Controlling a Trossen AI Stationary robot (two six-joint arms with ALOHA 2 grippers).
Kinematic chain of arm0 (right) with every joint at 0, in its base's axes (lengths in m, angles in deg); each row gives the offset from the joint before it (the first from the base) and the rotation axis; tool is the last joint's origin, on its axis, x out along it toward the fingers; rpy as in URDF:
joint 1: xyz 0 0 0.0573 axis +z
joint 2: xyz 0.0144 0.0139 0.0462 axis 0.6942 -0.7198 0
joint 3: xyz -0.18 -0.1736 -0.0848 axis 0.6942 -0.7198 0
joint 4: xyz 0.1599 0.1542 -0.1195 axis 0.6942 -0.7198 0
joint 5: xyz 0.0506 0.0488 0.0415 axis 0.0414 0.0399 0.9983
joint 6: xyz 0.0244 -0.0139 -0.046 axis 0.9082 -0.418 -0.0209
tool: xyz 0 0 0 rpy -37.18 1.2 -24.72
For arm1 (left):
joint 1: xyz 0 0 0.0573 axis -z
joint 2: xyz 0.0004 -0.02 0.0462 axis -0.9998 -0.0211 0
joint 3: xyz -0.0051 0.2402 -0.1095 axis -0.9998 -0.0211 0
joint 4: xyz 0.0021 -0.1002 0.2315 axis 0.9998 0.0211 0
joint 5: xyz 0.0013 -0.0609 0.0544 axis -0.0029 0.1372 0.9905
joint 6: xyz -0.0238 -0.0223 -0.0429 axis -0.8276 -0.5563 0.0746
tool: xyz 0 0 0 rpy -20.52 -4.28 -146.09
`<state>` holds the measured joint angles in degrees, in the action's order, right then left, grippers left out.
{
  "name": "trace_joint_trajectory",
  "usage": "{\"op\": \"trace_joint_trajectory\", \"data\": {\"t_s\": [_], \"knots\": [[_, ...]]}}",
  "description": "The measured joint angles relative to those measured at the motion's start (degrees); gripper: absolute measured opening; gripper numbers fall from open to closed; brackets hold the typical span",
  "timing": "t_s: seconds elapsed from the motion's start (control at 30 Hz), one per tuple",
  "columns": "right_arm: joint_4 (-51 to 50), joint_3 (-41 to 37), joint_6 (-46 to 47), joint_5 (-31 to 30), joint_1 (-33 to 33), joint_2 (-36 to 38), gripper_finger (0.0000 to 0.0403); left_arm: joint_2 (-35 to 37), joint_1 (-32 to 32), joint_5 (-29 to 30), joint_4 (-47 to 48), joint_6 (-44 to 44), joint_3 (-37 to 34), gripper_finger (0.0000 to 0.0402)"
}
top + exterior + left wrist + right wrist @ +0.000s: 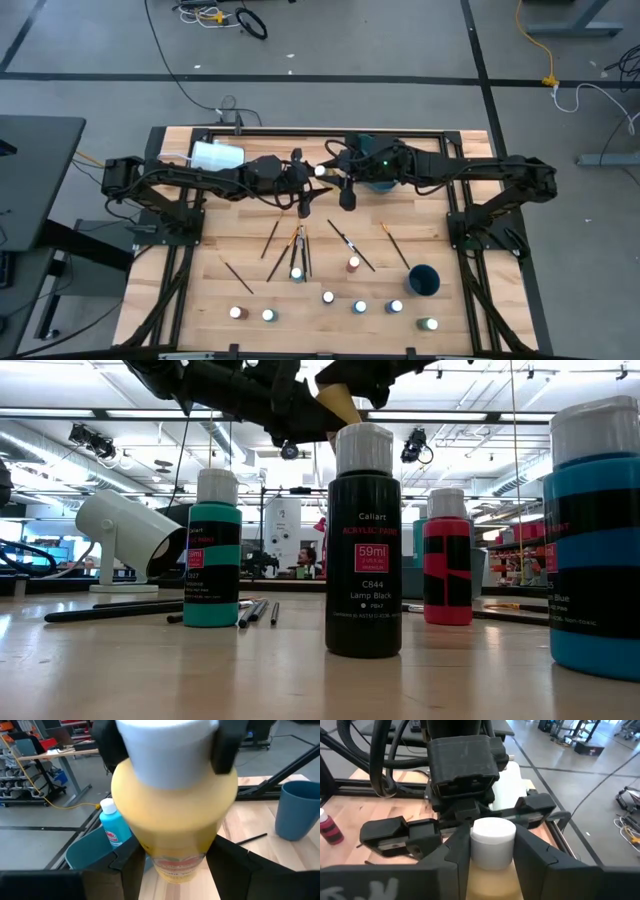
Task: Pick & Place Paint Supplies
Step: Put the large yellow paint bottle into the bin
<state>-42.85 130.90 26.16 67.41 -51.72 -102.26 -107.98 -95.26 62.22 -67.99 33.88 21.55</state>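
**Entry: two-claw hold on a yellow bottle, above the surface**

- Landmark: teal bin (87,855), at the far edge of the wooden surface (200,250).
- Yellow bottle (175,805): tall, with a pale cap (492,832). It is lifted off the surface just beside the teal bin and lies between the two claws.
- Left claw (175,862): clenched on the yellow bottle's body, with a dark finger on each side of the label end.
- Right claw (492,847): reaches in from the teal bin's side to face the left claw. Its fingers are closed against the yellow bottle's cap and shoulder, one on each flank.
- Blue bottle (112,822): tall, white-capped, and leaning inside the teal bin.
- Small paint bottles: upright and spread along the near part of the surface, well apart from the teal bin. They include a black one (364,550), a teal one (212,560) and a red one (448,565).
- Brushes (350,245): thin and dark-handled. They lie flat and scattered between the teal bin and the row of small bottles.
- Blue cup (423,280): upright, nearer the front than the teal bin, at the right end of the brushes.
- Large white lamp (215,157): upright on its stand at the far edge, on the other side of the claws from the teal bin.
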Motion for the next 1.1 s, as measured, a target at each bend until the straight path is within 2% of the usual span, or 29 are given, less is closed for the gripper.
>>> {"op": "trace_joint_trajectory", "data": {"t_s": [0.2, 0.4, 0.5, 0.77, 0.93, 1.1], "knots": [[-3.1, 0.1, 6.0, -6.4, 1.4, 0.9, 0.0117, 0.0, 0.1, 3.5, 1.7, 1.2, 0.0, 0.0222], [-13.5, -0.2, 9.1, -25.3, 4.7, 1.8, 0.0117, 0.2, 0.0, 10.6, 3.1, 1.4, 0.1, 0.0241], [-18.4, -0.2, 11.8, -32.1, 5.3, 2.8, 0.0120, 0.2, 0.0, 12.6, 3.4, 1.4, 0.1, 0.0241], [-8.7, -0.9, 8.3, -33.6, 4.0, 3.2, 0.0119, 0.1, 0.1, 13.3, 5.2, 1.2, 0.1, 0.0236], [-0.4, -9.3, 8.6, -34.2, 0.1, 3.3, 0.0119, 0.1, 0.1, 13.2, 6.1, 1.4, 0.1, 0.0235], [18.2, -17.3, 7.4, -30.2, -6.3, 3.5, 0.0119, 0.1, 0.1, 13.3, 6.0, 2.5, 0.1, 0.0235]]}}
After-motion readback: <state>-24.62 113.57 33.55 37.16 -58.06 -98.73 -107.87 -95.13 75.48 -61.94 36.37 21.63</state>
